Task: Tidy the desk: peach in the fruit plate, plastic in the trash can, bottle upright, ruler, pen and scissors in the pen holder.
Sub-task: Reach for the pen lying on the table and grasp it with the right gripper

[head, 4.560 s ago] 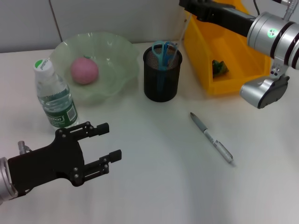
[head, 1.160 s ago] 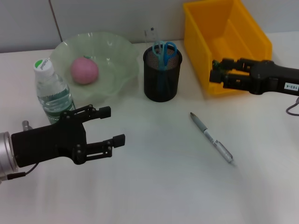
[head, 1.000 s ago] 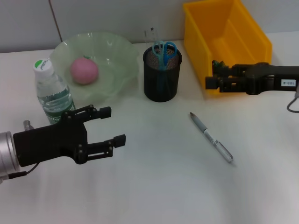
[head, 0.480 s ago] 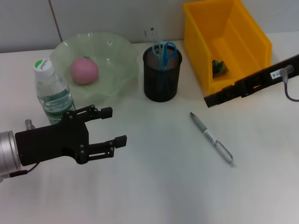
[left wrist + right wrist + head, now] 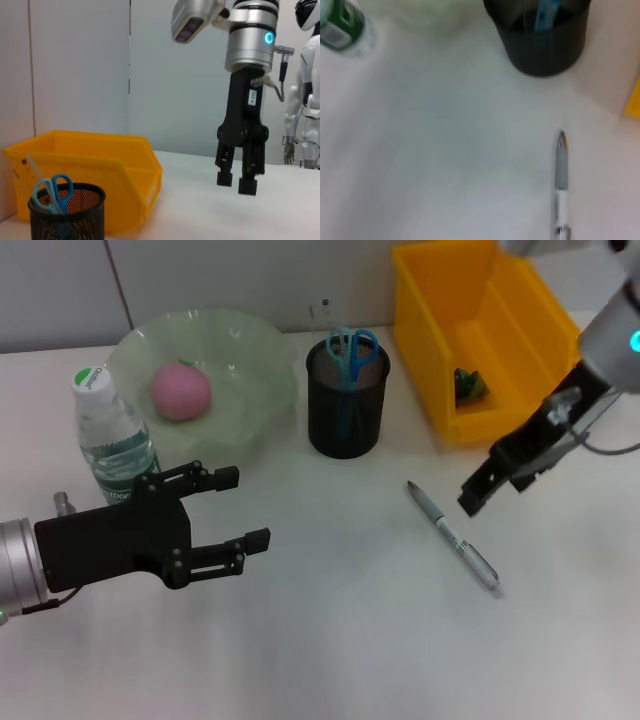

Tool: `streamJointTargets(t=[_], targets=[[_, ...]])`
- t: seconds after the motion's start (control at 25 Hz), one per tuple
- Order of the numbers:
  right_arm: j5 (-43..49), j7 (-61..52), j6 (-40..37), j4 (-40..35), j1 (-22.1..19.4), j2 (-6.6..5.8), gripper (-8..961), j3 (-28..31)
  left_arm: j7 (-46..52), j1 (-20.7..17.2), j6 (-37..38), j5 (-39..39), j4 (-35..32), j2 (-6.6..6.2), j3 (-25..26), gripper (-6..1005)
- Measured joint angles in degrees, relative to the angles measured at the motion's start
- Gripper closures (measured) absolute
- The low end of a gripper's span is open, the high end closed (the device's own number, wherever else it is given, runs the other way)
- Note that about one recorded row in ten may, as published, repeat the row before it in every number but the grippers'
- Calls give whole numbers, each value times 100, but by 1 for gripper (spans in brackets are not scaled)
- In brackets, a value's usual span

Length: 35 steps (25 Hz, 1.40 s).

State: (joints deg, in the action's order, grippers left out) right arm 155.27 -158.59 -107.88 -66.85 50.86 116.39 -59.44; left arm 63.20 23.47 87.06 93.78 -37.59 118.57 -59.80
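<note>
The grey and white pen (image 5: 453, 535) lies on the table, also seen in the right wrist view as the pen (image 5: 561, 185). My right gripper (image 5: 478, 492) hangs open, pointing down, just right of the pen's upper half; the left wrist view shows the right gripper (image 5: 236, 182) with a gap between its fingers. The black mesh pen holder (image 5: 347, 397) holds blue scissors (image 5: 351, 345) and a clear ruler (image 5: 325, 315). A pink peach (image 5: 181, 392) sits in the green fruit plate (image 5: 250, 360). The bottle (image 5: 112, 440) stands upright. Green plastic (image 5: 470, 385) lies in the yellow trash can (image 5: 485, 300). My left gripper (image 5: 240, 508) is open and empty near the bottle.
The yellow trash can stands right behind my right gripper. The pen holder (image 5: 540, 40) is a short way beyond the pen's tip. The table is bare white in front of the pen and between the two grippers.
My right arm has swung from over the yellow trash can down toward the table and now points down beside the pen. The left arm has barely moved.
</note>
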Motion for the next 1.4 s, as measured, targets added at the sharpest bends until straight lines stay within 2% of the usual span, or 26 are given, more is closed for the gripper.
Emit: streamJointTargets(t=[0.04, 0.24, 0.64, 1.04, 1.4], targets=[[264, -3, 83, 308, 186, 52, 169, -40, -58, 1, -5, -2, 13, 4, -4, 193], [580, 76, 544, 983, 451, 158, 169, -156, -145, 8, -37, -31, 34, 13, -8, 193], [594, 112, 1370, 1760, 617, 234, 168, -505, -154, 5, -70, -34, 41, 18, -99, 193], [577, 118, 1888, 2320, 703, 264, 169, -716, -154, -22, -88, -17, 51, 9, -102, 193], [559, 119, 2093, 2518, 701, 286, 168, -828, -137, -6, -88, -18, 114, 5, -102, 193]])
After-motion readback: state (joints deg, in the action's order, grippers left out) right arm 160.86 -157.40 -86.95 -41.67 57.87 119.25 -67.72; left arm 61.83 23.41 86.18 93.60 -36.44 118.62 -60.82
